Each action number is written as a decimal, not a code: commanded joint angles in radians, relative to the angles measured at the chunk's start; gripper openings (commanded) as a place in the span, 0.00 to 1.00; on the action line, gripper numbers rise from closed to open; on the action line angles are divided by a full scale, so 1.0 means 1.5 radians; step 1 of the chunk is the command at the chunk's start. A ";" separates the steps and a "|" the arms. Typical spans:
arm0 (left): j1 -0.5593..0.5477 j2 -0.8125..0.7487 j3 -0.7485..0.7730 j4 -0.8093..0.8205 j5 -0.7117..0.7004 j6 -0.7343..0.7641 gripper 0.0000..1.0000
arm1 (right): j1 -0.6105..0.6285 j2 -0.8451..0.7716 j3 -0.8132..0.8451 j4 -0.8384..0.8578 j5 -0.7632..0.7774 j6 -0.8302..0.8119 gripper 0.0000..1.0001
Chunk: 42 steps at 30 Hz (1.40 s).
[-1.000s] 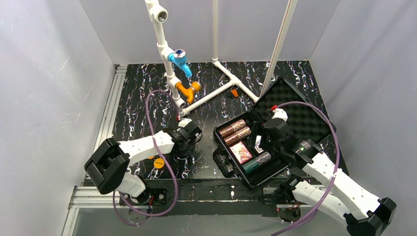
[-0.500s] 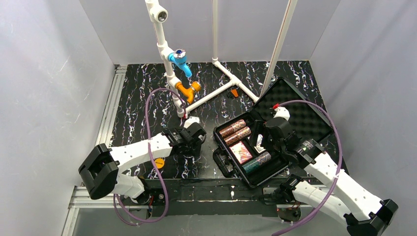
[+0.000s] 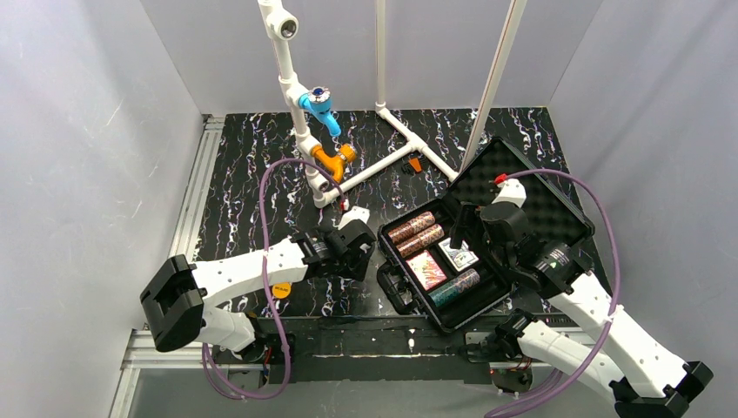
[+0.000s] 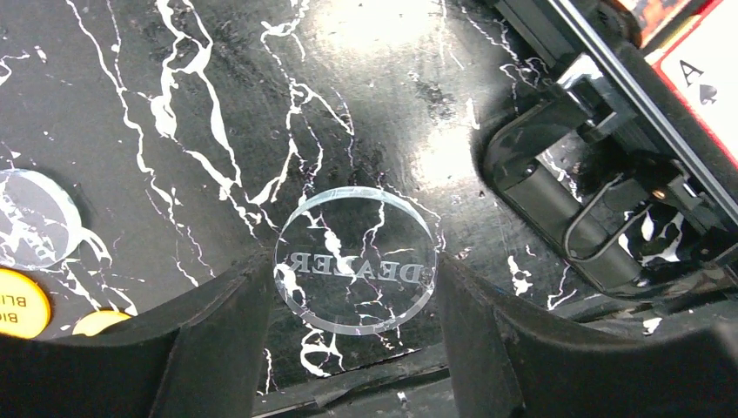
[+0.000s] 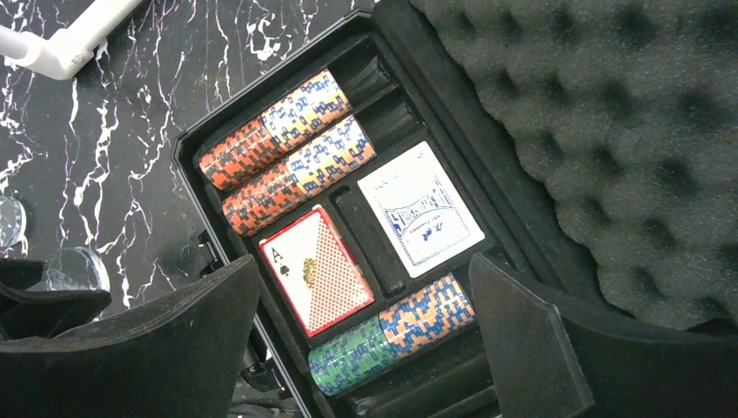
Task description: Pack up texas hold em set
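The black case lies open, its foam lid tipped back to the right. Its tray holds two red-brown chip rolls, a red-backed deck, a white and blue deck and a green and orange roll. My right gripper hovers open above the tray, touching nothing. Left of the case handle, my left gripper is shut on a clear disc marked DEALER, held by its edges low over the tabletop.
A second clear disc and orange discs lie left of my left gripper; one orange disc shows from above. The white pipe frame with blue and orange fittings stands behind. Grey walls close in both sides.
My left gripper has travelled right toward the case. My right gripper has drawn back up and right off the tray, uncovering the white and blue deck in its slot.
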<state>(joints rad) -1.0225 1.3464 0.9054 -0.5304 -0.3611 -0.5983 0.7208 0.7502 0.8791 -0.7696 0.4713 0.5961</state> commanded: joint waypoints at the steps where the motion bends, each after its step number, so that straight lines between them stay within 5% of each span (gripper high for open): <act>1: -0.019 -0.009 0.040 0.015 0.004 0.038 0.00 | 0.001 -0.016 0.034 -0.016 0.036 -0.016 0.98; 16: -0.066 0.041 0.102 0.021 0.006 0.056 0.00 | 0.001 -0.034 0.061 -0.041 0.068 -0.030 0.98; 42: -0.080 0.279 0.357 0.033 0.072 0.131 0.00 | 0.001 -0.084 0.124 -0.085 0.136 -0.050 0.98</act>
<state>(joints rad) -1.1362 1.7390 1.3506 -0.4808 -0.2703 -0.4358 0.7208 0.6468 1.0122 -0.8959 0.6308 0.5411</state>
